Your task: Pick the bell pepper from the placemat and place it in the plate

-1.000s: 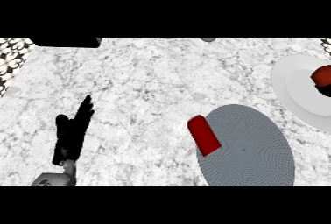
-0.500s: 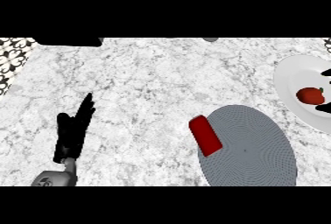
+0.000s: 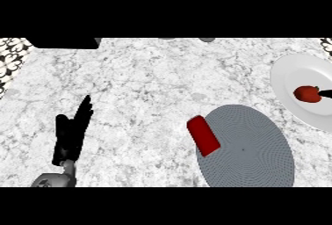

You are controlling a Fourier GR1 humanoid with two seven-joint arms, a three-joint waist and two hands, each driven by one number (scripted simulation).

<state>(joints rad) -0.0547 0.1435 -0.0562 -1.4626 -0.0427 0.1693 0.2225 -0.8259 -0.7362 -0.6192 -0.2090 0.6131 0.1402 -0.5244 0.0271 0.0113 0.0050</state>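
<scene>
Across the marbled counter (image 3: 149, 83), head view.

Counter: broad bare stretch through the middle and upper left, well apart from every item listed below. A dark block (image 3: 63, 42) sits at the upper left edge beside a patterned strip (image 3: 12, 50) along the left border.

Placemat (image 3: 250, 149): grey, round, lower right; its lower rim runs to the view's bottom edge. A red oblong block (image 3: 203, 136) lies tilted across its left rim, partly on the mat and partly on the counter.

Plate (image 3: 288, 74): white, at the right edge, cut off by the frame; near the placemat's upper right rim but apart from it.

Bell pepper (image 3: 307, 93): red, lying on the plate, off the placemat.

Right hand (image 3: 326, 93): only a dark tip shows at the right edge, touching or just beside the pepper's right side. How far its fingers are spread cannot be told, nor whether they have hold of the pepper.

Left hand (image 3: 71, 134): lower left, fingers straight and extended upward, holding nothing, well apart from pepper, plate and placemat. Grey forearm (image 3: 55, 178) enters from the lower edge.
</scene>
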